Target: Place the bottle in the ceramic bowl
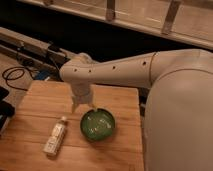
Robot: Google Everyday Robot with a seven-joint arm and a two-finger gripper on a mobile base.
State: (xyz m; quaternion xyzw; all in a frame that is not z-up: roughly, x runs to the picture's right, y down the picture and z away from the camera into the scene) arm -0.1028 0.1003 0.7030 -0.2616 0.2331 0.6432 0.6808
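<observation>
The wooden tabletop (116, 101) carries two things. The bottle (56, 136) lies on its side in the near left part, its white cap pointing toward the far edge and leaning a little to the right in the picture, its pale label facing up. The bowl (98, 124) stands upright to the right of it, green and glossy inside with light streaks, and nothing lies in it. A strip of bare wood separates the two, so the bottle is near the bowl but not touching it, and it is outside the bowl. The white arm (125, 67) reaches in from the right across the far side of the tabletop and bends down at its wrist. The end effector (83, 107) hangs from that wrist and points downward, just behind the bowl's far left rim and beyond the bottle's cap, closer to the bowl than to the bottle. Its two fingers (75, 107) stand apart with only wood showing between them, so it is spread and holds nothing. Whether the tips touch the wood cannot be told. The robot's wide white body (180, 117) fills the right side of the view. Dark cables (12, 75) lie on the floor beyond the left far corner of the tabletop.
</observation>
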